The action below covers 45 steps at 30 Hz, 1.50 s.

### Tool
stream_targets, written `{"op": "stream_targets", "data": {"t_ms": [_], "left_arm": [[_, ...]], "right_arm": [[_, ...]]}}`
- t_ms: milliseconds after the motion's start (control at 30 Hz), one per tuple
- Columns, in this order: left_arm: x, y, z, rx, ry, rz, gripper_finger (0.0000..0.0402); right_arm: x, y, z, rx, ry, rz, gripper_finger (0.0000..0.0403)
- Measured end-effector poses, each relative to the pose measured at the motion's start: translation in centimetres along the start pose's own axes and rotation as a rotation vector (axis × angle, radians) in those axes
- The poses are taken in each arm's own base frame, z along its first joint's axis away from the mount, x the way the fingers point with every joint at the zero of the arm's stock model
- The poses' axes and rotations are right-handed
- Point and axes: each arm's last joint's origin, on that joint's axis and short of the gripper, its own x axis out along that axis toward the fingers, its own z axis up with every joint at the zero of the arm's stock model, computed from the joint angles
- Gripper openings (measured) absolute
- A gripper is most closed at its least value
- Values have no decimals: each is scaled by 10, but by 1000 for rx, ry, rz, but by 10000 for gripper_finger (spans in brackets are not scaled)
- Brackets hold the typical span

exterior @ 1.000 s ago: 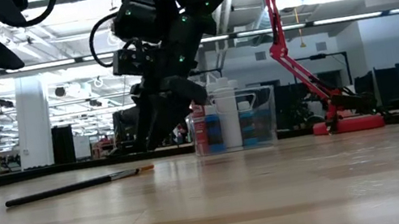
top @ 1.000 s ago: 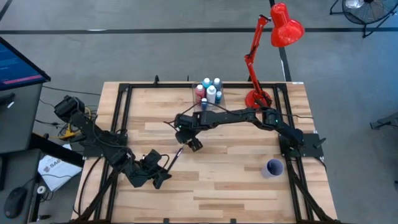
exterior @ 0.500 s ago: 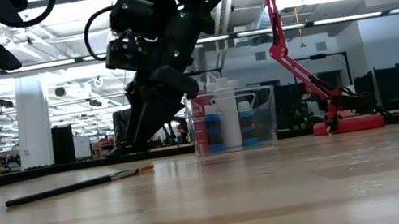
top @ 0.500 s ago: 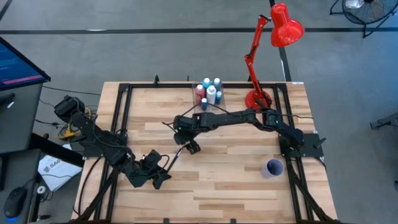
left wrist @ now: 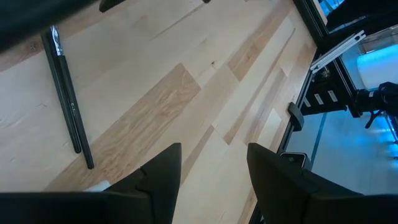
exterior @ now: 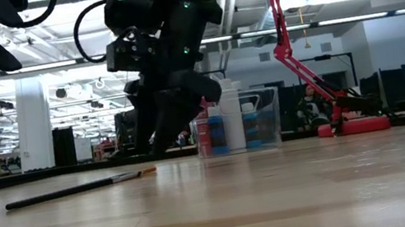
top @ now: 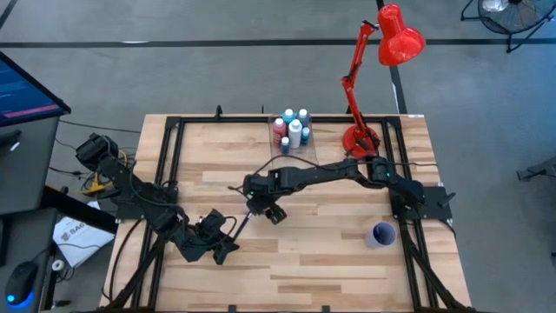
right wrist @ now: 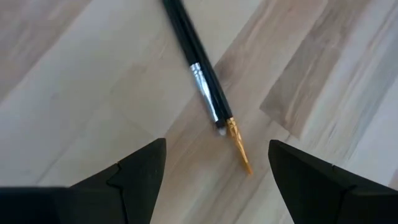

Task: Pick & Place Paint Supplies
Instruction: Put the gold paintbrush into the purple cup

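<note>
A thin dark paintbrush [top: 243, 221], perhaps two lying side by side [left wrist: 65, 93], rests flat on the wooden table, its silver ferrule and orange bristles [right wrist: 239, 149] toward the table's middle. My right gripper [top: 268, 211] hangs open just above the bristle end [right wrist: 217, 149], touching nothing. My left gripper [top: 224, 249] stands open near the front left, by the handle end, with nothing between its fingers [left wrist: 214, 155]. Several small paint bottles stand upright in a clear box [top: 293, 130] at the far edge.
A red desk lamp [top: 365, 135] stands on its base at the far right. A small purple cup [top: 382, 235] sits near the right edge. Black frame rails [top: 174, 165] run along the table's sides. Bare wood [top: 330, 261] lies between the brush and the cup.
My right gripper has shifted slightly toward the table's near edge, still near the paintbrush's bristle end, staying open. The paintbrush has kept its place.
</note>
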Motion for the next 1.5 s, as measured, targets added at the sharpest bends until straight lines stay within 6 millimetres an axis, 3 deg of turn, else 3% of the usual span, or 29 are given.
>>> {"op": "stream_targets", "data": {"t_ms": [233, 333, 567, 900, 1000, 1233, 1500], "left_arm": [[-1, -1, -2, 2, 10, -8, 176], [-1, -1, -2, 2, 11, -10, 176], [-1, -1, -2, 24, 12, -10, 176], [1, -1, 1, 36, 12, -7, 176], [1, 0, 1, 39, 14, -3, 176], [1, 1, 2, -3, 34, 5, 176], [6, 3, 12, -57, 58, 19, 176]], "right_arm": [[-4, 11, 12, -25, 41, -50, 276], [-5, 4, 19, -37, -52, -76, 276], [-9, -24, -5, 61, -1, -97, 276], [-9, -26, -5, 65, -37, -67, 276], [-9, -20, -1, 65, -25, -62, 276], [-15, 17, 21, 9, 83, -52, 276], [-32, 37, 42, 206, 93, -20, 276]]}}
